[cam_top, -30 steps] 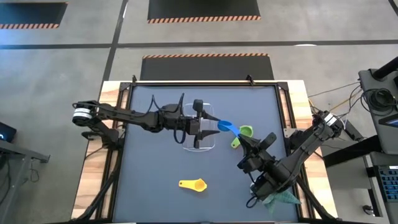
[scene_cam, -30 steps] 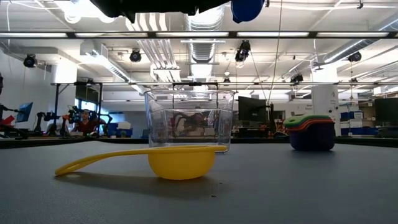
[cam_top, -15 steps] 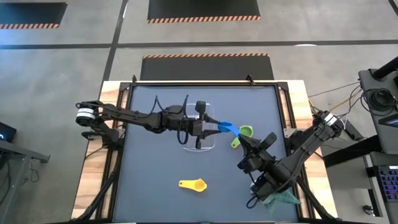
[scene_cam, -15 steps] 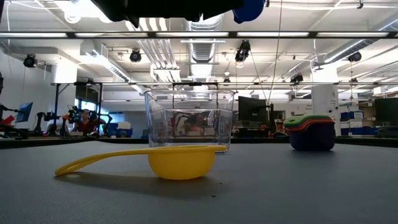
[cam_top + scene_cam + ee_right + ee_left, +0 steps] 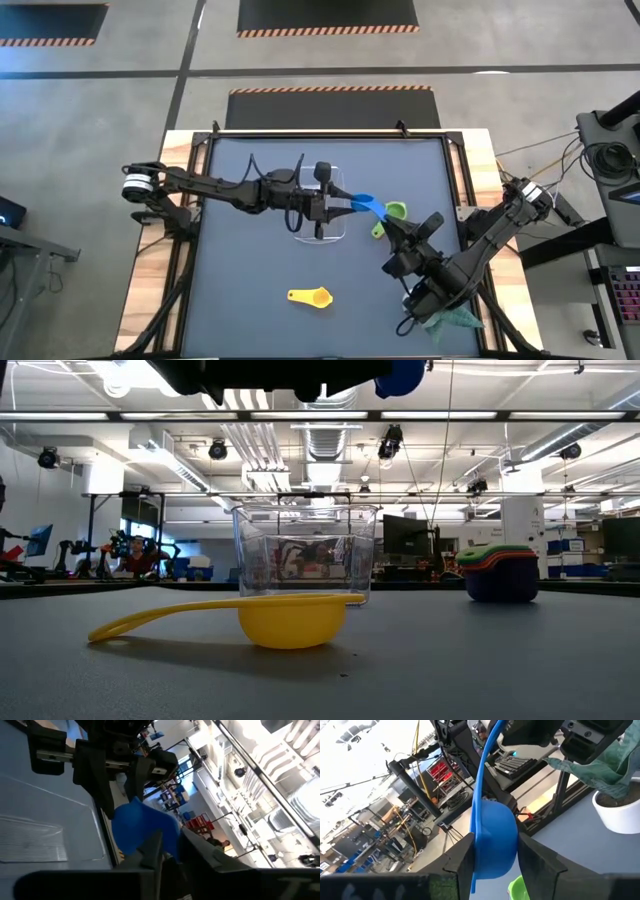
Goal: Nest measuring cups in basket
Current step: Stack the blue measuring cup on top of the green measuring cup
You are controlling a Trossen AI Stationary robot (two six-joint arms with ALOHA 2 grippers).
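The blue measuring cup hangs in the air just right of the clear basket, between both grippers. My left gripper reaches over the basket from the left and is part open around the cup's bowl. My right gripper comes from the right and is starting to open at its handle. The yellow cup lies on its bowl on the mat near the front. A nested stack of cups with green on top stands on the mat right of the basket. The basket stands upright on the mat. My left gripper has the blue cup's bowl between its two fingers, one on each side, coming level from the table's left. The cup is lifted clear, and its handle points away toward the other arm. My right gripper is starting to open at the far end of the blue cup's handle, coming from the table's right. In its own wrist view the fingers hide the place of contact, and only the bowl shows beyond them.
A white pot with a green plant stands at the table's near right corner, beside the right arm's base. Open mat lies left of the yellow cup and behind the basket. The cup stack sits under the right arm's reach.
My left gripper has barely moved over the basket, and its fingers still flank the blue cup's bowl. The right gripper and the cup have stayed where they were.
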